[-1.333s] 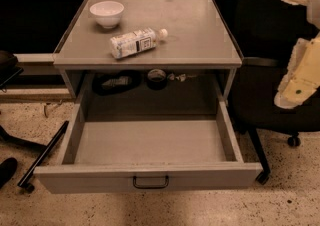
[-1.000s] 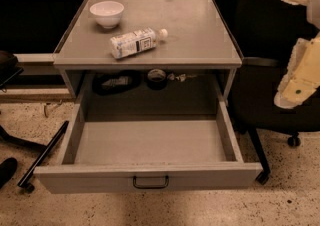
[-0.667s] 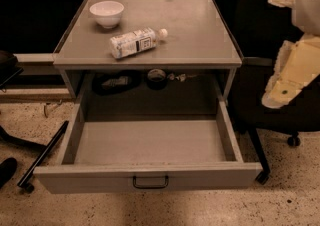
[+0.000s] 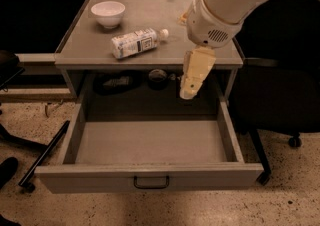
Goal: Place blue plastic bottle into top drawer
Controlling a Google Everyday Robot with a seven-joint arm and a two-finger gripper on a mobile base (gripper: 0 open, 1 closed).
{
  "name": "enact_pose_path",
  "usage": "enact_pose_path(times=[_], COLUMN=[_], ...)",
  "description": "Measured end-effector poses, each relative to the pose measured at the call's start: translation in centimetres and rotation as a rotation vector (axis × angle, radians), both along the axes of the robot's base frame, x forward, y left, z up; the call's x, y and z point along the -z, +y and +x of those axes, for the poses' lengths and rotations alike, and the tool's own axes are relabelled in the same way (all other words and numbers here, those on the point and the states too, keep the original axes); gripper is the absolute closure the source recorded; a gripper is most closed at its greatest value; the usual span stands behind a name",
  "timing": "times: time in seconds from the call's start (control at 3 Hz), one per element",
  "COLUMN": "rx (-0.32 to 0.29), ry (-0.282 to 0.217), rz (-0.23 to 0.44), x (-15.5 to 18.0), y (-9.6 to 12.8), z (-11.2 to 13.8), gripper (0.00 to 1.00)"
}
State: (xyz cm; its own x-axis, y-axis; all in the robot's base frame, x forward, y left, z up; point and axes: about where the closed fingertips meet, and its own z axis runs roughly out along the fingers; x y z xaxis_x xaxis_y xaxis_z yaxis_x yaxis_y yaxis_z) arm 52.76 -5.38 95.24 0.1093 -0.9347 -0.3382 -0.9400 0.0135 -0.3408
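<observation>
The blue plastic bottle [image 4: 137, 42] lies on its side on the grey table top [image 4: 150, 20], white cap pointing right. The top drawer [image 4: 150, 177] stands pulled wide open below it, with a small dark handle [image 4: 151, 182] on its front panel and a few dark objects showing inside at the back. My gripper [image 4: 190, 45] hangs over the table's right front edge, to the right of the bottle and apart from it. One cream finger [image 4: 196, 72] points down over the drawer's back, the other shows by the table top. It is open and holds nothing.
A white bowl [image 4: 108, 13] stands at the table's back left. Dark objects [image 4: 116, 81] sit in the back of the drawer, under the table top. A black office chair [image 4: 280, 95] stands at the right. A black bar on wheels [image 4: 45, 152] lies on the floor at the left.
My arm has swung in from the right edge of the view to over the table's right front edge, close to the bottle. Bottle, bowl and drawer have not moved.
</observation>
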Motion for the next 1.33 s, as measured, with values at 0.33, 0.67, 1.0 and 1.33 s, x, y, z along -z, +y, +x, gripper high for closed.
enact_pose_path(times=[0.33, 0.67, 1.0, 1.33], rx=[0.0, -0.042, -0.103, -0.201], ry=[0.0, -0.007, -0.014, 0.011], rz=[0.0, 0.002, -0.006, -0.056], x=[0.0, 0.3, 0.2, 0.2], y=[0.0, 1.9, 4.6, 7.7], z=[0.0, 1.9, 4.7, 7.8], gripper=[0.0, 0.0, 0.0, 0.0])
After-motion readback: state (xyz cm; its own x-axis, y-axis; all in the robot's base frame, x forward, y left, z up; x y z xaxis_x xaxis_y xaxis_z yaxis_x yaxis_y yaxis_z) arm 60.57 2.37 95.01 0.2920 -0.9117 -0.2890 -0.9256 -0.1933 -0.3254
